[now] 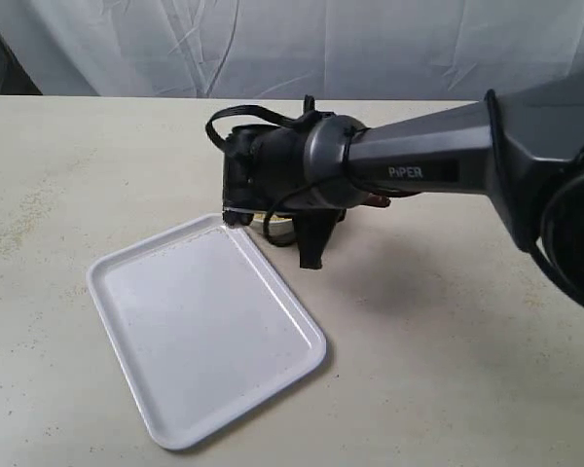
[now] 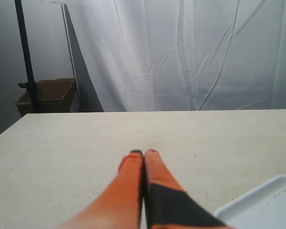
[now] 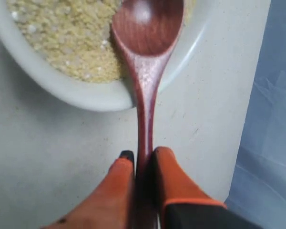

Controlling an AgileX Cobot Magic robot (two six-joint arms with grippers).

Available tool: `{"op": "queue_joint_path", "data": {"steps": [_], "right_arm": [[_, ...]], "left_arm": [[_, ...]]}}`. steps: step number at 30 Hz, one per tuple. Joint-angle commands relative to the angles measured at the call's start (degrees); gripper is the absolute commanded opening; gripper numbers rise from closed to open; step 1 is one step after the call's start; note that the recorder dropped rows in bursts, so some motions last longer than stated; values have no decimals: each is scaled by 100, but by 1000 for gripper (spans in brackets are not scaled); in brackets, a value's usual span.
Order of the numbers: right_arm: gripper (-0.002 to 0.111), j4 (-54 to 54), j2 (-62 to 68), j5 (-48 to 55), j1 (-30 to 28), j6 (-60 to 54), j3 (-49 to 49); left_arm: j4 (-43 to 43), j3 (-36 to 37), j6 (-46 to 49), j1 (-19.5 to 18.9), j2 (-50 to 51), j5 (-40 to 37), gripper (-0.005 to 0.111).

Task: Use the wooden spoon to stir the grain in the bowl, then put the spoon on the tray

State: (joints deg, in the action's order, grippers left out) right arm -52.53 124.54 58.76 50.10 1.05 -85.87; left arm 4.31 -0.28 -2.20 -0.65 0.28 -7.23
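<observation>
My right gripper (image 3: 144,155) is shut on the slim handle of the wooden spoon (image 3: 148,52). The spoon's oval head lies inside the white bowl (image 3: 81,93), resting over the yellow-tan grain (image 3: 66,38). In the exterior view the right arm (image 1: 409,161) reaches across the middle and covers the bowl, of which only a sliver (image 1: 277,229) shows beside the tray's far corner. The white tray (image 1: 204,326) lies flat in front, bare. My left gripper (image 2: 144,152) is shut on nothing, hovering over bare table; the tray's corner (image 2: 267,202) shows at its side.
A white cloth backdrop (image 1: 292,44) hangs behind the table's far edge. A cardboard box (image 2: 50,93) and a dark pole (image 2: 26,57) stand off the table's end. Loose grains (image 2: 155,141) speckle the tabletop ahead of the left fingers.
</observation>
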Motion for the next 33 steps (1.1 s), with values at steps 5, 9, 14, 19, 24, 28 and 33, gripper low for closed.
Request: {"op": "queue_joint_path", "data": {"steps": [5, 9, 14, 19, 24, 28, 33], "right_arm": [[-1, -7, -214, -62, 234, -105, -12], [-1, -7, -345, -22, 248, -105, -12], [-1, -85, -536, 83, 248, -105, -12], [-1, -446, -615, 518, 248, -105, -12], [-1, -738, -652, 730, 248, -105, -12], [-1, -763, -652, 755, 248, -157, -12], [-1, -740, -652, 855, 270, -180, -12]], "left_arm": [[-18, 28, -23, 23, -28, 0, 0], [-18, 28, -23, 23, -28, 0, 0], [-18, 28, -23, 23, -28, 0, 0], [-18, 28, -23, 23, -28, 0, 0], [-18, 28, -23, 23, -28, 0, 0], [-18, 28, -23, 23, -28, 0, 0], [-18, 28, -23, 23, -28, 0, 0]]}}
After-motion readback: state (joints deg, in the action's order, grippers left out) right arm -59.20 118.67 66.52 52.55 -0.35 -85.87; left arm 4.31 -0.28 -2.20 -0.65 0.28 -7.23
